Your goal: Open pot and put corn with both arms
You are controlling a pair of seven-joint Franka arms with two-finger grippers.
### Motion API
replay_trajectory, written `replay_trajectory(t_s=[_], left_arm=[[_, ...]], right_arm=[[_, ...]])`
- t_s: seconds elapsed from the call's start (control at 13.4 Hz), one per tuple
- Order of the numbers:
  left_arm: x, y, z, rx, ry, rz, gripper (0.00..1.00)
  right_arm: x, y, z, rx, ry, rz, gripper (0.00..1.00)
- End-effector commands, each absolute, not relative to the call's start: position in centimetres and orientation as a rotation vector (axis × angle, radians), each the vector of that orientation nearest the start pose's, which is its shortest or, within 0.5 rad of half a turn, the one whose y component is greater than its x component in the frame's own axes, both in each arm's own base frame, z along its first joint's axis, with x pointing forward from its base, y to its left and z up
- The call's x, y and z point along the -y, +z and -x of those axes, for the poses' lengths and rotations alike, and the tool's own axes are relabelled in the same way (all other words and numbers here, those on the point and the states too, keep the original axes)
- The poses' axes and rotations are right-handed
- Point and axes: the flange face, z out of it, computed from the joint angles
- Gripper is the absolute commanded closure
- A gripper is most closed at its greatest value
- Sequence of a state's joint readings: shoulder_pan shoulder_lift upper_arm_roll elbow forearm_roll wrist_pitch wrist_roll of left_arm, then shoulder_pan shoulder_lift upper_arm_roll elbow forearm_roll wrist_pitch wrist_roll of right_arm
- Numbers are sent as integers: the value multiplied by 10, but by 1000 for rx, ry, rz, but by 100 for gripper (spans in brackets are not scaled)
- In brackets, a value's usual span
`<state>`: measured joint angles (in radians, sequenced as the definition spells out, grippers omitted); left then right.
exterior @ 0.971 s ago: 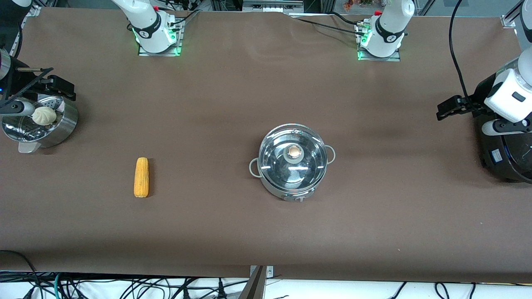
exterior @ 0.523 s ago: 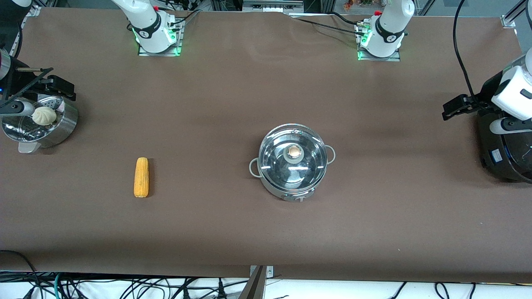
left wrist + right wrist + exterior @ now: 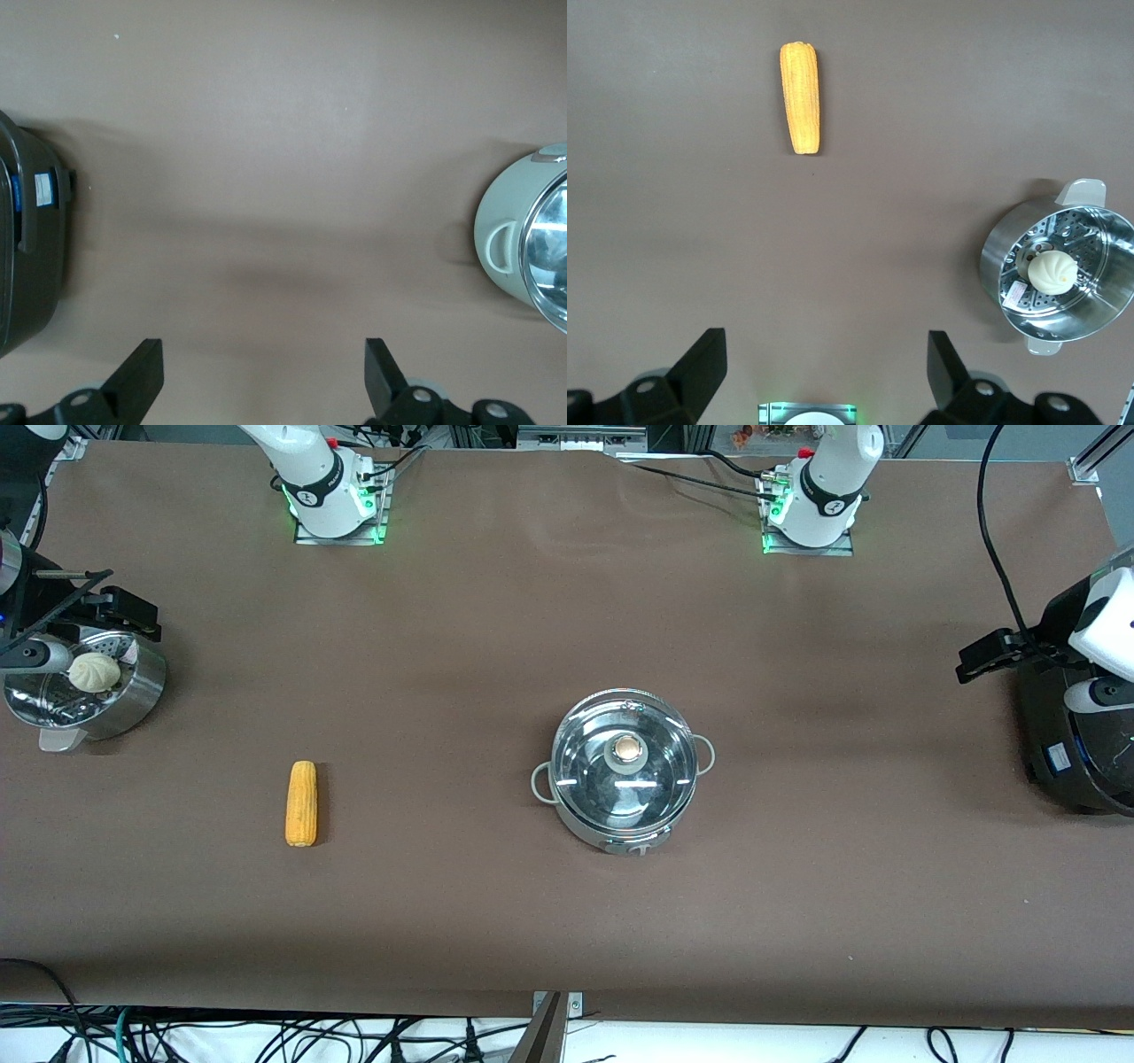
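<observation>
The steel pot (image 3: 625,775) stands mid-table with its glass lid (image 3: 585,766) on and the tan knob (image 3: 626,749) at the centre. Its edge also shows in the left wrist view (image 3: 509,243). The corn (image 3: 301,803) lies on the table toward the right arm's end, and shows in the right wrist view (image 3: 802,97). My left gripper (image 3: 983,657) is open and empty over the table beside the black cooker; its view shows the jaws wide apart (image 3: 263,376). My right gripper (image 3: 133,615) is open and empty over the steamer bowl's rim (image 3: 824,363).
A steel steamer bowl (image 3: 142,691) with a white bun (image 3: 94,671) stands at the right arm's end; it shows in the right wrist view (image 3: 997,266). A big black cooker (image 3: 1076,753) stands at the left arm's end and shows in the left wrist view (image 3: 31,239). Cables hang along the near edge.
My left gripper has drawn away from the pot toward the black cooker at the left arm's end. The right arm, pot and corn have not moved.
</observation>
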<state>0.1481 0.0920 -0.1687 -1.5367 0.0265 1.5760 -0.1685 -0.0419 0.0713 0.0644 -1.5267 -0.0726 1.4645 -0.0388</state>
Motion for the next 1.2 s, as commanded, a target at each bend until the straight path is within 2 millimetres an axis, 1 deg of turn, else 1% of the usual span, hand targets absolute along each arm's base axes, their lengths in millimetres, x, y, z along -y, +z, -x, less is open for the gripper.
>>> replay_trajectory(t_s=[0.0,0.15,0.3,0.37,0.45,0.52,0.6,0.75,0.82,0.9,0.97,1.05,1.12], left_arm=[[-1,583,-556,232,-27,3098,0],[-1,584,-558,222,-27,3088,0],[-1,584,-555,238,14,3088,0],[6,579,-559,214,20,3102,0],[8,574,-571,206,26,3104,0],[10,576,-578,198,17,3111,0],[9,565,-584,196,43,3105,0],[5,517,-603,190,172,3110,0],[1,519,-603,178,170,3120,0],[2,524,-602,101,156,3128,0],[10,535,-604,76,128,3135,0],[32,538,-602,57,141,3138,0],[50,539,-600,122,147,3137,0]], right_arm=[[1,601,-567,86,202,3191,0],[1,602,-567,88,200,3193,0],[2,602,-568,86,197,3194,0],[5,602,-569,78,189,3203,0],[5,603,-571,81,168,3217,0],[6,597,-574,84,180,3227,0],[6,595,-576,87,179,3241,0],[7,593,-583,87,127,3245,0],[7,585,-590,96,119,3246,0],[6,577,-594,100,134,3244,0],[6,571,-596,101,144,3240,0],[5,568,-599,102,141,3236,0],[5,560,-604,103,140,3231,0]])
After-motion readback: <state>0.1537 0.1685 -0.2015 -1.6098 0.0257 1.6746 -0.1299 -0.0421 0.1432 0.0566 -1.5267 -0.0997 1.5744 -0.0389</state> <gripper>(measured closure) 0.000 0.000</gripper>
